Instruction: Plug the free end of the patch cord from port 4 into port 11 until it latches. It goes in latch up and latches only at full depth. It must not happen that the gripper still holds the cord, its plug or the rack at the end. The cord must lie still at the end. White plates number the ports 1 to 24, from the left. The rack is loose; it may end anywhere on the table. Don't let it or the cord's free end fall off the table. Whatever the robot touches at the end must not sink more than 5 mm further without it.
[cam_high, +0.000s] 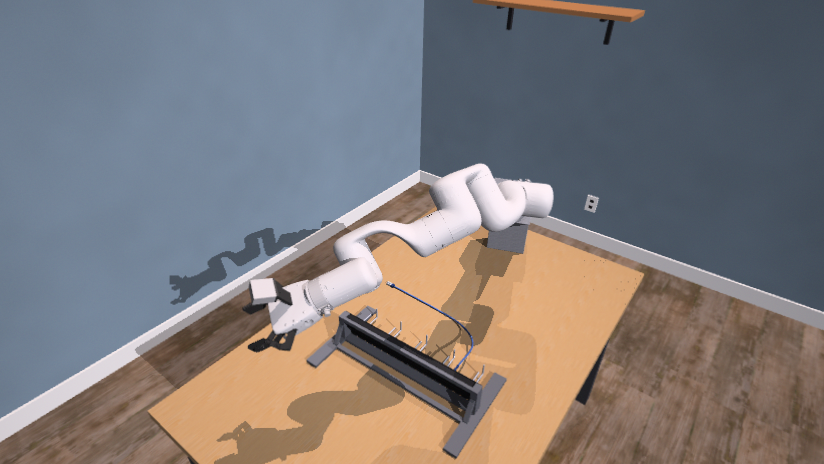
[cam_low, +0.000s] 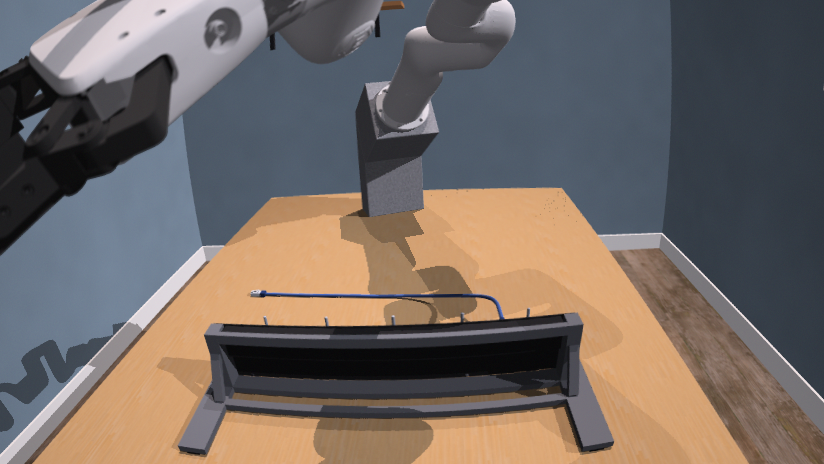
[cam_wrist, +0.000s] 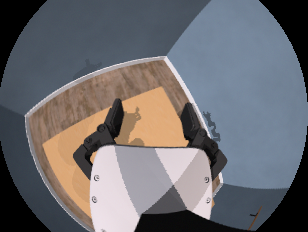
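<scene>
The dark grey rack (cam_high: 403, 354) (cam_low: 392, 337) stands on its two feet in the middle of the table (cam_high: 576, 299) (cam_low: 518, 230). The blue patch cord (cam_high: 444, 314) (cam_low: 369, 296) rises from one end of the rack, arcs over and lies on the table along the rack's side that faces the robot base. Its free plug (cam_high: 389, 283) (cam_low: 256, 293) rests flat on the table, clear of the rack. My gripper (cam_high: 271, 344) (cam_wrist: 153, 107) is open and empty. It hangs above the table's edge, beyond the rack's other end and apart from the plug. Port numbers cannot be read.
The arm's grey pedestal (cam_high: 507, 236) (cam_low: 392, 172) stands at the far end of the table. Small pegs (cam_low: 325, 320) stick up along the rack's top. Floor (cam_high: 720, 357) lies beyond the table edges; a wall stands close on the gripper's side.
</scene>
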